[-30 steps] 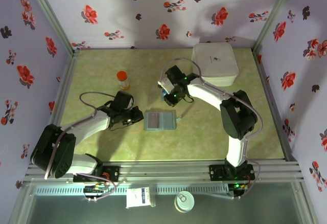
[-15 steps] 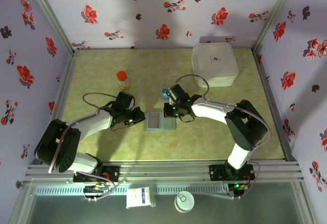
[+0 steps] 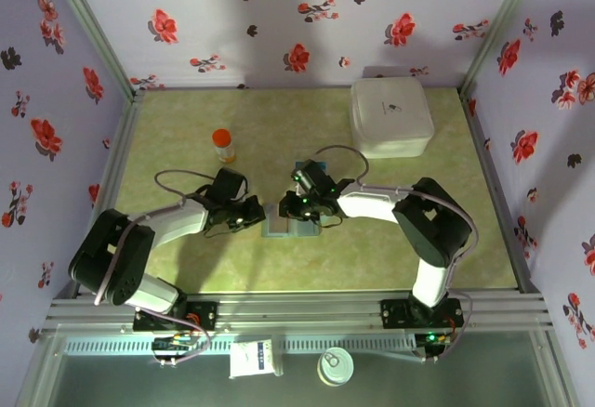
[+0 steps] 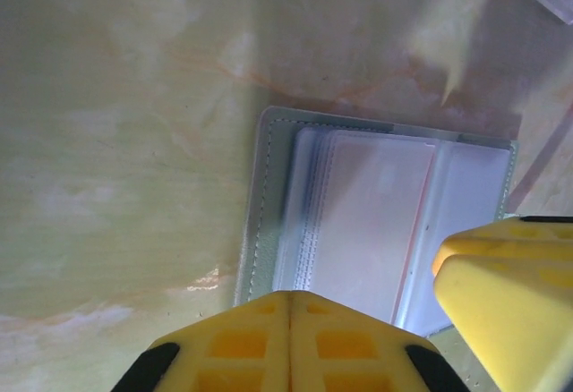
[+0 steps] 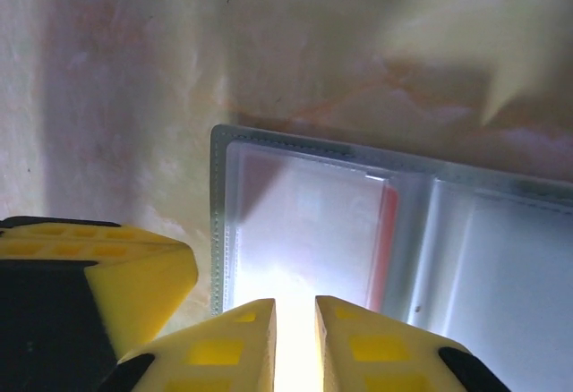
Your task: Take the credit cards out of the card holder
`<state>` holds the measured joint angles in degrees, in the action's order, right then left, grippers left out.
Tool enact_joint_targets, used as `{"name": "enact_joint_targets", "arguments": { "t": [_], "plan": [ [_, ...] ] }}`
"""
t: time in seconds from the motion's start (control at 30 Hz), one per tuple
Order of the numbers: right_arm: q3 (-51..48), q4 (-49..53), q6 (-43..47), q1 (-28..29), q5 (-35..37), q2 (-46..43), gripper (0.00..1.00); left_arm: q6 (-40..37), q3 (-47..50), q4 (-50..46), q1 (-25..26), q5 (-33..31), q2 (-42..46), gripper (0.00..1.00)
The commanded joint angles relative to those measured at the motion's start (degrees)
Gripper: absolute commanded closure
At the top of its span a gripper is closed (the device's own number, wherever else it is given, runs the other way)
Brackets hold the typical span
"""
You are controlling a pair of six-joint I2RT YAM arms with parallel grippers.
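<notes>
1. On my top view the card holder (image 3: 279, 225) lies open and flat on the table (image 3: 372, 258), near its middle, with both grippers meeting over it.
2. The left gripper (image 4: 288, 301) is closed, its yellow fingers pressed together, with the tip at the holder's (image 4: 376, 222) outer edge.
3. The right gripper (image 5: 295, 307) hangs low over one panel of the holder (image 5: 358, 222). Its fingers stand a thin slit apart with glare between them, and I cannot tell whether anything is pinched.
4. The credit cards sit inside the clear pockets; the edge of a red-orange card (image 5: 386, 244) shows beside the fold.
5. An orange-capped bottle (image 3: 223, 144) and a white box (image 3: 390, 119) stand well apart from the holder.
</notes>
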<state>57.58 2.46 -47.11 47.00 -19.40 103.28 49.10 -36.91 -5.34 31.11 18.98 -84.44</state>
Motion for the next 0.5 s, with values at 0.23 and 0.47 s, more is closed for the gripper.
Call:
{"name": "enact_joint_targets", "arguments": {
  "t": [0.23,0.47],
  "plan": [
    [2.58,0.28,-2.11,1.18,-0.90,2.57,0.78,-0.63,1.19,0.07,-0.31,0.31,-2.84,0.95],
    [3.34,3.05,-1.89,1.28,0.74,3.74,0.78,-0.19,1.89,0.51,-0.27,0.09,-3.11,0.95]
  ]
}}
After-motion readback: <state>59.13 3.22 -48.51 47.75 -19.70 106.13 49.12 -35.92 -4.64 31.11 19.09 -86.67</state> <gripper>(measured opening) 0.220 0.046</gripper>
